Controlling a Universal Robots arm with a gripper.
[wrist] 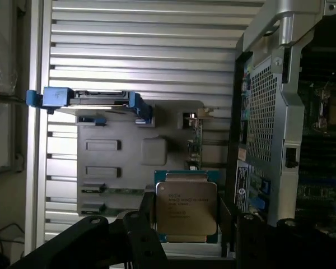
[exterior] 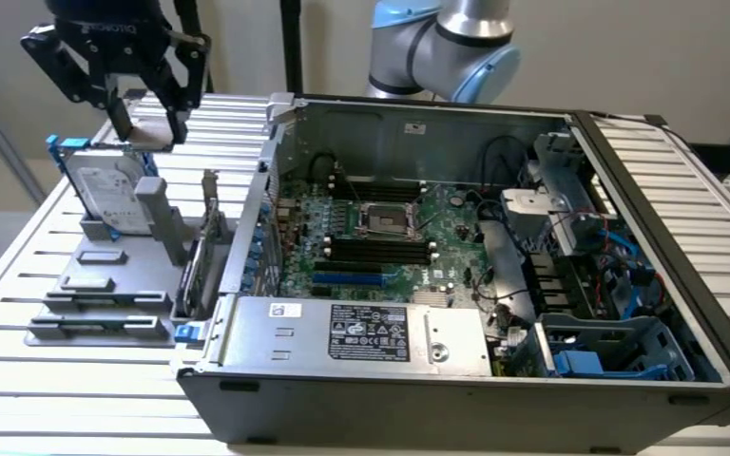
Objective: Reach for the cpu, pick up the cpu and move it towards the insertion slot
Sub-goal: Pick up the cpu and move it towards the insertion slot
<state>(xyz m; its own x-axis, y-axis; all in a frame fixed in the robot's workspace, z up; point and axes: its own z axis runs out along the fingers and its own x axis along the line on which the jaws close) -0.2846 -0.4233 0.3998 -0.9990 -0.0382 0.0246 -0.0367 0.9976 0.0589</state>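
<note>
Exterior view: your gripper (exterior: 147,128) is clamped on cpu (exterior: 152,136), raised over hard drive (exterior: 102,195) near table (exterior: 35,380) far corner, exterior view's left. Insertion slot (exterior: 387,220) well apart, inside case (exterior: 467,399).
Wrist view: cpu (wrist: 186,208) pinched between fingers (wrist: 135,235), above grey fixture (wrist: 140,151).

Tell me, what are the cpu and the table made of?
The cpu: metal lid, it seems, dull silvery sheen with printed lettering, on a green board edge. The table: probably aluminium, pale grey ribbed slats with a soft shine.
</note>
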